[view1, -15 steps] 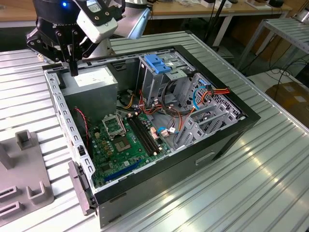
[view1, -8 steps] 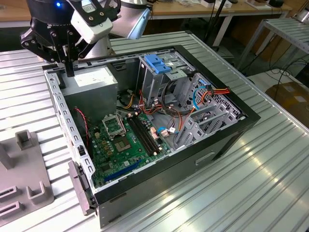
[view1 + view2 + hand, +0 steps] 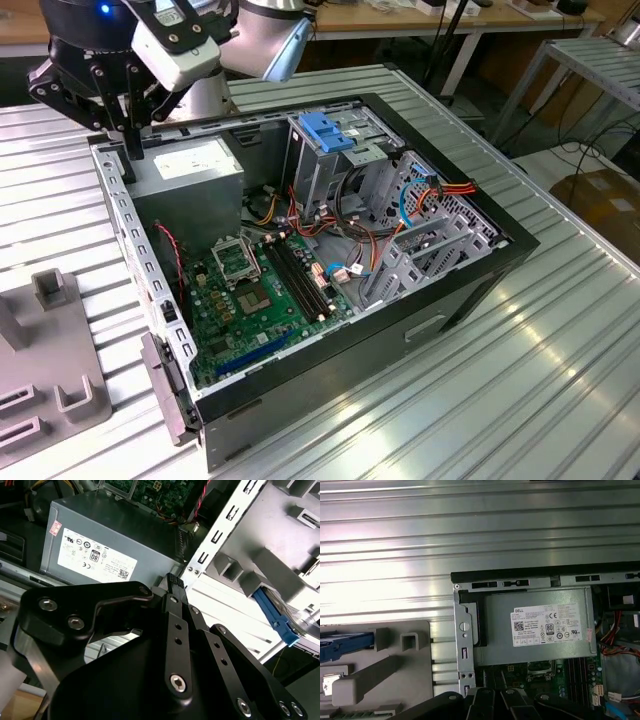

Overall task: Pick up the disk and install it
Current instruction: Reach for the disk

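Disk in grey fixture; power supply in case.

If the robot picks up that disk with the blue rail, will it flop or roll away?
Probably neither. The disk shows a straight, hard-looking blue rail, so it likely stays stiff. It looks flat where it lies in the grey holder, so it shouldn't roll. The smooth plastic might be slightly slippery.

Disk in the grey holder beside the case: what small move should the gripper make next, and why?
Probably travel off the case toward the holder: the gripper hangs over the case corner by the power supply, while the disk sits ungrasped in the grey holder.
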`<state>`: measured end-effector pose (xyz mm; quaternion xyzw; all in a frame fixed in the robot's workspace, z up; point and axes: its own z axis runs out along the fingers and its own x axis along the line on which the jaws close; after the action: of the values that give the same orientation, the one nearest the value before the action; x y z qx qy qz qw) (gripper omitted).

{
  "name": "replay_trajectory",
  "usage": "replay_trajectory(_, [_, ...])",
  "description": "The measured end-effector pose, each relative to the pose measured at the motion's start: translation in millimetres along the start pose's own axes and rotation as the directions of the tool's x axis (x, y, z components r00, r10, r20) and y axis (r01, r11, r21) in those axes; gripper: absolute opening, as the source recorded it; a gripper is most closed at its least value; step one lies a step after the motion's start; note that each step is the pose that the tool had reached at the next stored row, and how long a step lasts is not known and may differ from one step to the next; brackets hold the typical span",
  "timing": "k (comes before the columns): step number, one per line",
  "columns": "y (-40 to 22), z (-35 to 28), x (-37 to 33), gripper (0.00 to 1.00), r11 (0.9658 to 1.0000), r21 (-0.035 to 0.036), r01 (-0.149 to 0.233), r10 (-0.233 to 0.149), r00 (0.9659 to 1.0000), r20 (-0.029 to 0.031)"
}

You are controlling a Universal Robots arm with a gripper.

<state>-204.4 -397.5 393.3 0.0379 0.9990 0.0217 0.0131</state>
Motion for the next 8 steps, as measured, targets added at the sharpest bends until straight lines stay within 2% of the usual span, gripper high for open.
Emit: replay_trajectory(8, [-0.1, -0.3, 9.2, 0.1, 1.0, 0.0, 0.0, 0.0, 1.0, -0.0001])
